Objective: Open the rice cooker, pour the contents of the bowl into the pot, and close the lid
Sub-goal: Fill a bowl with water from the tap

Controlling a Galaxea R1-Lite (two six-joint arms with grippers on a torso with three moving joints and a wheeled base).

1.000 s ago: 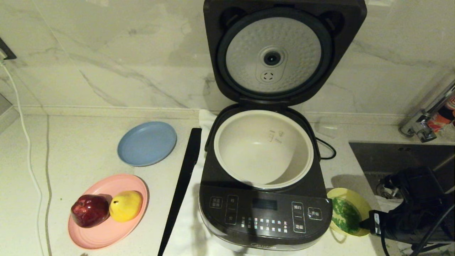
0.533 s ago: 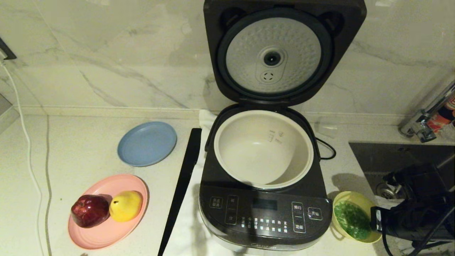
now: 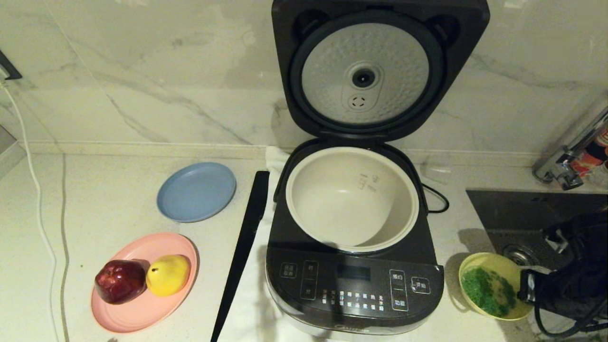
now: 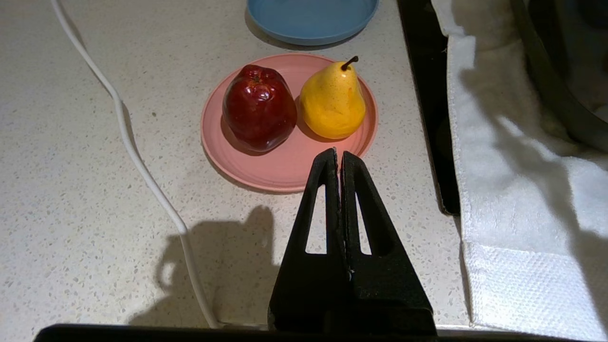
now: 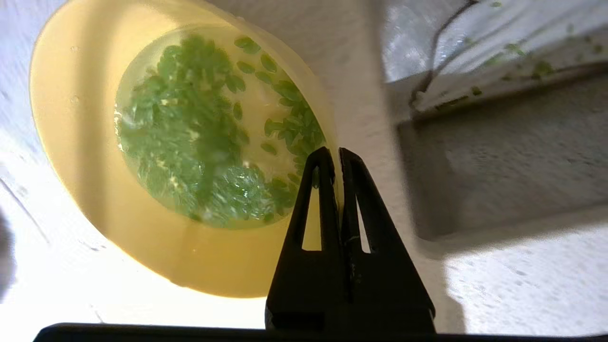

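Rice cooker (image 3: 354,285): large dark grey appliance, standing on a white towel (image 4: 513,190) near the middle of the counter (image 3: 104,199), close to its front edge; button panel faces forward.
Lid (image 3: 375,71): raised upright against the marble back wall; dimpled silver inner plate faces forward.
Pot (image 3: 352,199): cream-white, seated in the cooker body, holding nothing; small level markings on its inside wall.
Bowl (image 3: 494,289): small, yellow, to the right of the cooker near the counter's front right corner, just in front of the sink (image 3: 532,213); whether it rests on the counter or is lifted off it cannot be told.
Contents (image 3: 488,292): many small green chopped bits, heaped inside the bowl, wet-looking in the right wrist view (image 5: 204,142).
Right gripper (image 5: 332,156): at the bowl's right side; fingers pinched together on the bowl's rim, one finger inside the wall and one outside.
Left gripper (image 4: 338,156): parked low over the counter's front left area, just in front of the pink plate; fingers pressed together, holding nothing.
Pink plate (image 3: 137,313): front left of the counter, carrying a red apple (image 3: 119,281) and a yellow pear (image 3: 168,274), touching side by side.
Blue plate (image 3: 196,192): behind the pink plate, left of the cooker.
White cable (image 3: 33,190): runs along the counter's left edge.
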